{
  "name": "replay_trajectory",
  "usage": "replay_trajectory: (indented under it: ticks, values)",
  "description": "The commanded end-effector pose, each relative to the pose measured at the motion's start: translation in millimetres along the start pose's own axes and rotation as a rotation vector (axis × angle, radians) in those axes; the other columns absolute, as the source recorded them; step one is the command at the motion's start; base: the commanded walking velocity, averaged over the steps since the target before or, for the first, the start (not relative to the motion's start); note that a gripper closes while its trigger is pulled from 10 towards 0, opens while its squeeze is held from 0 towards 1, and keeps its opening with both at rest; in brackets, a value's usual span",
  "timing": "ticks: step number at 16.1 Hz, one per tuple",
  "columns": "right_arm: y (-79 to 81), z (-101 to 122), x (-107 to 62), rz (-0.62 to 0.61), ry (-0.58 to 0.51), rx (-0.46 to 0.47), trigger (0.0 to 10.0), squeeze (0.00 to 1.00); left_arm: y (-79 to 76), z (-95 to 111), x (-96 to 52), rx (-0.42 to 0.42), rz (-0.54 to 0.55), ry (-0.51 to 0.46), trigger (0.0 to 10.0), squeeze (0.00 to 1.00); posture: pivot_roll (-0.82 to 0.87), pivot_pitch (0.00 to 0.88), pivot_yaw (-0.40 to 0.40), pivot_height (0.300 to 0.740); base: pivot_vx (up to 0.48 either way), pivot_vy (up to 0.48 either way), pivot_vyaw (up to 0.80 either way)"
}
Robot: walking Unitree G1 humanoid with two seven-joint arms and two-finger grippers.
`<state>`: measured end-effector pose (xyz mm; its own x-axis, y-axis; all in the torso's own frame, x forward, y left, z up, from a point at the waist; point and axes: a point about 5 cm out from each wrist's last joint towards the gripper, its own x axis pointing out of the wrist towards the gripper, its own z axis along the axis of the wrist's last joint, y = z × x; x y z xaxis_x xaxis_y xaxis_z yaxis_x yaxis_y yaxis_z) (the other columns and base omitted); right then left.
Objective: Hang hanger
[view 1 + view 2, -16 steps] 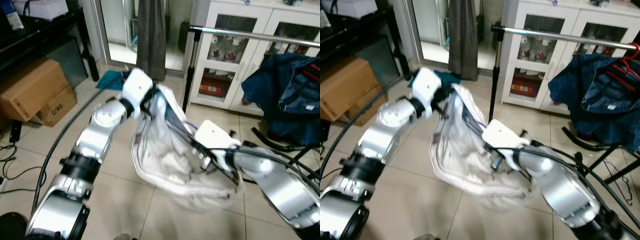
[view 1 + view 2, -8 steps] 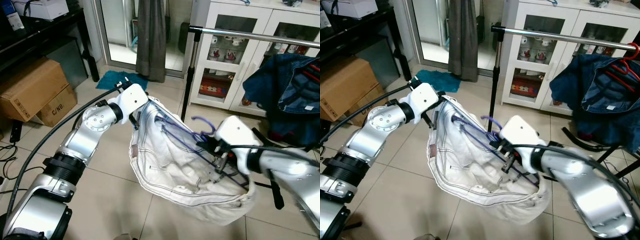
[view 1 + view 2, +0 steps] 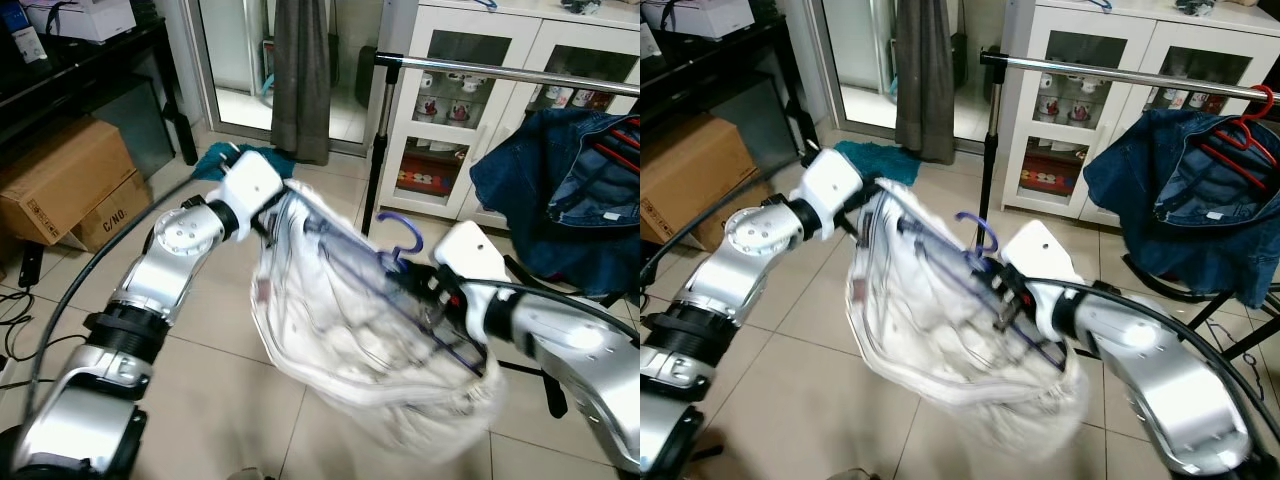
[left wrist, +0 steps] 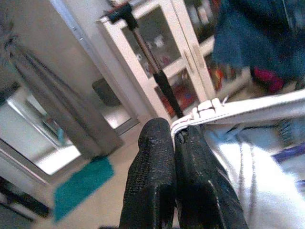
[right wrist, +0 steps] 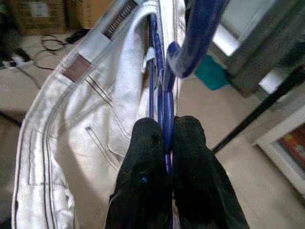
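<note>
- While the white garment (image 3: 350, 340) is sagging low over the tiled floor (image 3: 230, 400) between the two arms, the right gripper (image 5: 162, 126) is pinching the blue hanger (image 5: 164, 95) just below its hook, fingers pressed tight on the wire.
- The left gripper (image 4: 174, 138) is squeezing the garment's stitched edge, fingers fully closed on the cloth, and holding that end high.
- The hanger is lying inside the garment, with its hook (image 3: 400, 232) poking up beside the right wrist, well below the rail.
- Judging by this, the carry-and-lift step is under way; the hook is not yet on anything.
- Farther off, the rail (image 3: 1120, 78) is running in front of the white cabinet (image 3: 1090, 120), with a denim jacket (image 3: 1170, 200) hanging at its right end on a red hanger (image 3: 1240, 125).
- The next move is probably calling for raising the hook above the bare stretch of rail and lowering it over.
</note>
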<state>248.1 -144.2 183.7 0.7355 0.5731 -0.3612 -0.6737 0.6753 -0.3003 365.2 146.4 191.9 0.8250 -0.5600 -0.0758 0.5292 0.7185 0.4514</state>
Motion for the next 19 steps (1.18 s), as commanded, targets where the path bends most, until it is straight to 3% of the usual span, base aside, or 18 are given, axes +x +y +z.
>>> replay_trajectory:
  ticks: [1, 2, 3, 4, 5, 6, 8, 10, 16, 19]
  values:
    - [-10.1, -16.0, -0.4, -0.102, 0.109, 0.003, 0.0, 0.0, 35.7, 11.0, -10.7, -0.051, 0.16, -0.029, 0.6, 0.0, -0.07, 0.0, 0.0, 0.74, 0.0, 0.0, 0.0]
    - [-9.6, -14.5, 2.2, -0.116, 0.101, 0.014, 0.0, 0.0, 32.4, 13.3, -8.3, -0.054, 0.144, -0.038, 2.7, 0.0, -0.07, 0.0, -0.001, 0.74, 0.0, 0.0, 0.0]
    - [-8.7, -9.1, 7.1, -0.144, 0.072, 0.038, 0.0, 0.0, 25.4, 17.7, -3.3, -0.061, 0.129, -0.056, 8.9, 0.0, -0.07, 0.0, -0.002, 0.74, 0.0, 0.0, 0.0]
    - [-8.5, -5.3, 9.4, -0.159, 0.043, 0.061, 0.0, 0.0, 21.4, 19.0, -0.7, -0.067, 0.133, -0.063, 10.0, 0.0, -0.07, 0.0, -0.003, 0.74, 0.0, 0.0, 0.0]
    - [-8.4, -1.1, 10.8, -0.167, 0.005, 0.077, 0.0, 0.0, 17.2, 16.8, -0.1, -0.071, 0.126, -0.056, 10.0, 0.26, -0.07, 0.0, -0.003, 0.74, 0.0, 0.0, 0.0]
    - [-8.8, 1.9, 11.5, -0.177, -0.022, 0.101, 0.0, 0.0, 14.7, 12.5, -1.9, -0.052, 0.118, -0.041, 10.0, 1.0, -0.07, 0.0, -0.002, 0.74, 0.0, 0.0, 0.0]
    - [-9.9, 5.8, 11.0, -0.191, -0.057, 0.139, 0.0, 0.0, 11.3, -1.3, -10.0, -0.004, 0.111, 0.015, 10.0, 1.0, -0.07, 0.0, -0.003, 0.74, 0.0, 0.0, 0.0]
    - [-9.7, 7.7, 9.9, -0.183, -0.081, 0.168, 0.0, 0.0, 9.1, -7.1, -15.7, -0.011, 0.132, 0.019, 10.0, 1.0, -0.07, 0.0, -0.007, 0.74, 0.0, 0.0, 0.0]
    - [-6.7, 17.7, 5.3, -0.079, -0.183, 0.226, 0.0, 0.0, -15.1, -10.2, -28.9, -0.253, 0.047, -0.164, 10.0, 1.0, -0.07, 0.0, -0.019, 0.74, 0.0, 0.0, 0.0]
    - [-7.1, 19.9, 1.3, -0.041, -0.205, 0.246, 0.0, 0.0, -23.6, -18.8, -37.5, -0.248, -0.032, -0.146, 10.0, 1.0, -0.07, 0.0, -0.019, 0.74, 0.0, 0.0, 0.0]
